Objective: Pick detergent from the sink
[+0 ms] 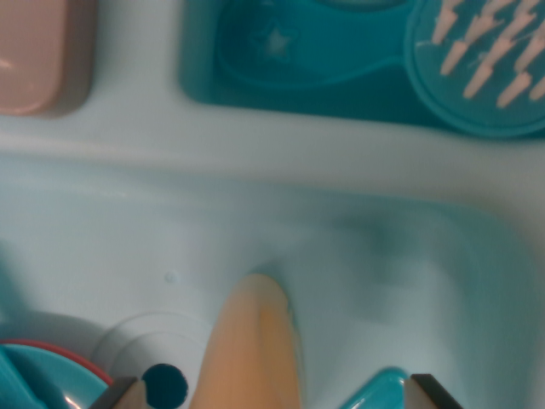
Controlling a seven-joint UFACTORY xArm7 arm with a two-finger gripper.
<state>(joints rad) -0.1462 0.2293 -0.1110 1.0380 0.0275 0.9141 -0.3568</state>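
The wrist view looks straight down into a pale sink (pixel 358 256), and the orange bottle (pixel 251 341) that I take to be the detergent lies on the basin floor at the near edge of the picture, its tapered tip pointing toward the far wall. The gripper (pixel 268 396) shows only as two dark finger corners at the bottom edge, one on the wrist view's left of the bottle and one on the wrist view's right; they stand apart with the bottle between them, and nothing shows them pressing on it yet. The step in hand looks like closing the fingers on the bottle. To do it well, I would keep the wrist centred so the bottle stays midway between the fingers, check that the pads are level with the thick part of the body rather than the narrow tip, and only then squeeze. A teal piece (pixel 379 390) sits just beside the right finger, and a red-rimmed teal thing (pixel 47 375) lies at the near left; either could get caught or nudged if the fingers close off centre. The far counter holds a pink plastic piece and a teal brush with pale bristles (pixel 481 60), both well apart from the work. The picture is blurred, so contact cannot be judged finely.
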